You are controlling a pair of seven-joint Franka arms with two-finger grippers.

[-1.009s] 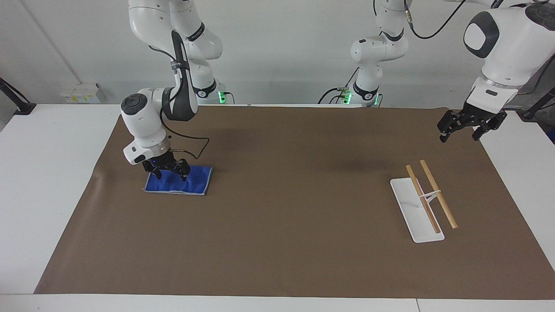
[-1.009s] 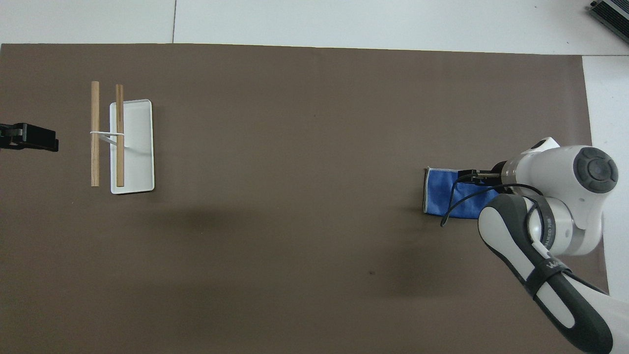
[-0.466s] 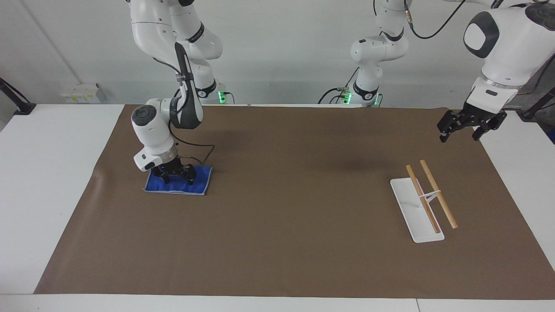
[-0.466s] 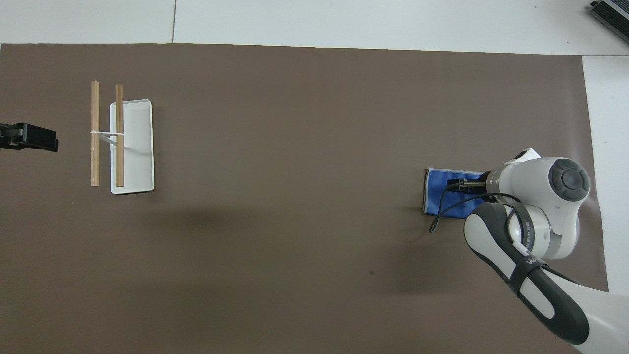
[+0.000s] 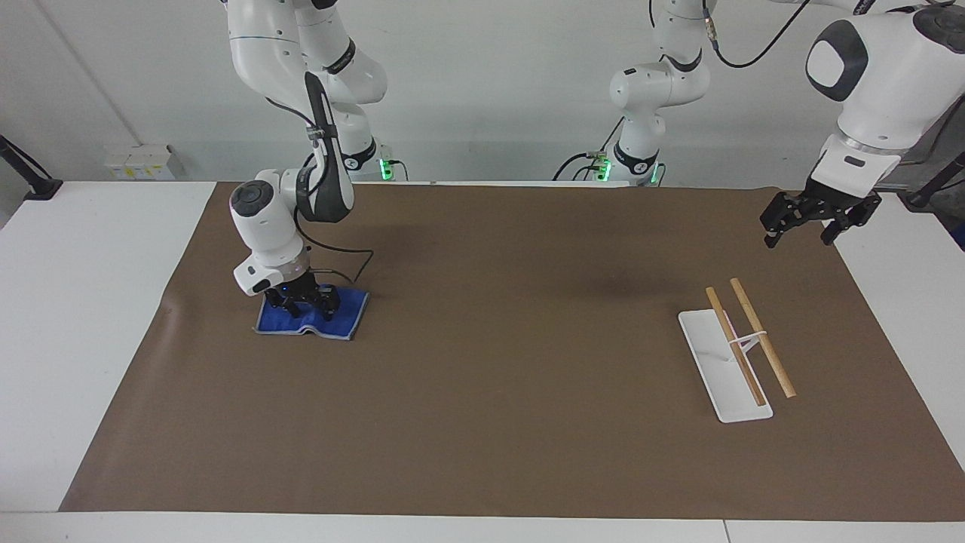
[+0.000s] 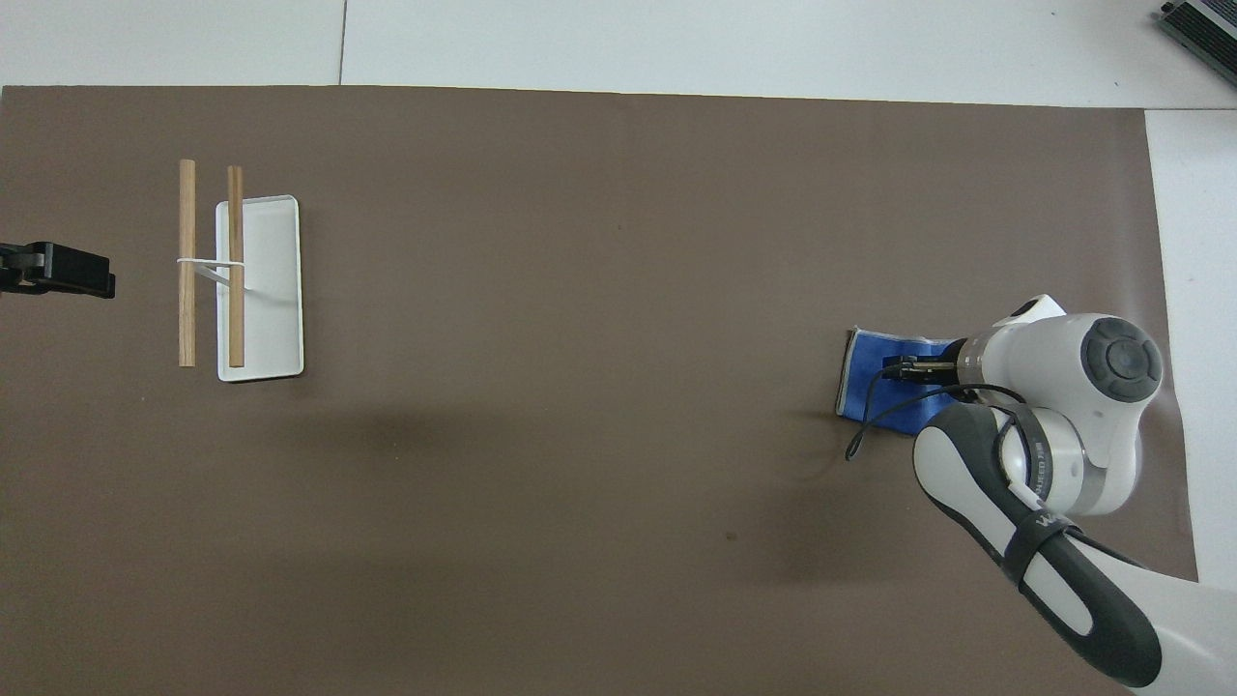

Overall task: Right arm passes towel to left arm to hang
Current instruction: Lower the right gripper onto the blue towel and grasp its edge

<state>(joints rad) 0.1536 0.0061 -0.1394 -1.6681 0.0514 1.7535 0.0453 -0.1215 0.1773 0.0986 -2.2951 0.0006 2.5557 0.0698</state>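
Now right gripper (image 5: 305, 303) pinching bunched towel (image 5: 339, 313); left gripper (image 5: 818, 219) spread over mat's (image 5: 490, 392) edge.

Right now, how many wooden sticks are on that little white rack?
2. Both wooden sticks lie side by side across the white rack at the left arm's end of the table: one over its tray, the other just past the tray's edge. None looks hidden.
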